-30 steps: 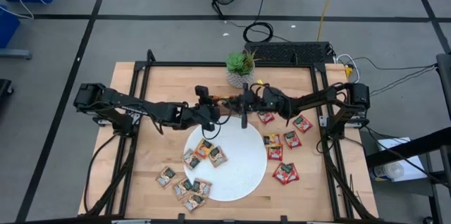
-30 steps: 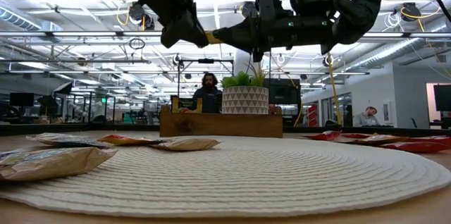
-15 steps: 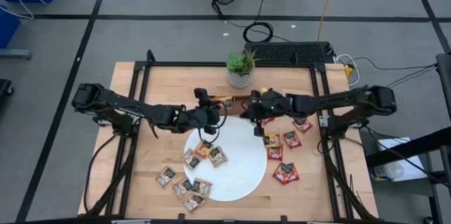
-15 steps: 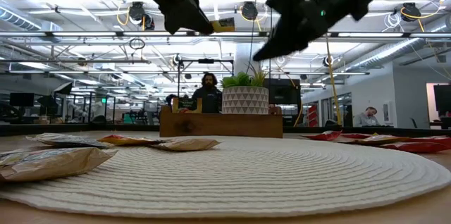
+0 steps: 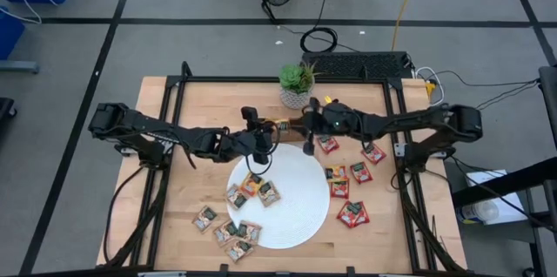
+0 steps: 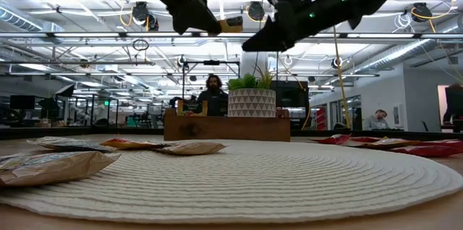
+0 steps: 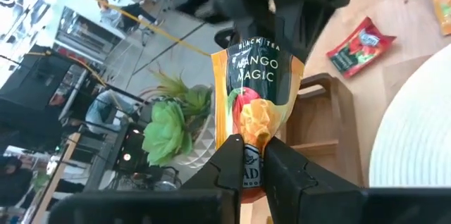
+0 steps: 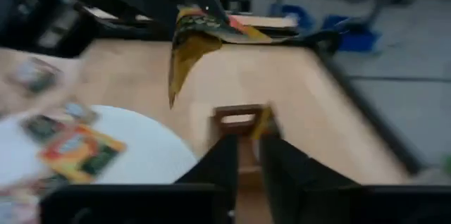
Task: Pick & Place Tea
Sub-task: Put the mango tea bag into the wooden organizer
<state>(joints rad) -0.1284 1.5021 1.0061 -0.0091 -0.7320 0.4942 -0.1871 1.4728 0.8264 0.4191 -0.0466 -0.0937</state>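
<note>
Above the far edge of the white round plate (image 5: 278, 194), just in front of the wooden tray (image 6: 226, 128), the left gripper (image 7: 252, 159) pinches 1 tan-orange tea sachet (image 7: 257, 101) by its lower edge, its 2 fingers closed on the foil. The right gripper (image 8: 246, 148) hangs close beside it over the tray, fingers nearly together with only a slim gap and nothing visibly between them. More tan sachets (image 5: 253, 188) lie on the plate's left half and off its near-left rim; red sachets (image 5: 352, 213) are scattered on the table to the right. The held packet looks feather-light, thin and floppy: in the right wrist view it droops and folds under its own weight. Its glossy wrapper is probably slick, so a firm pinch on a sealed edge seems safest, and a grip at mid-edge should limit twisting. Crushing looks a minor risk.
</note>
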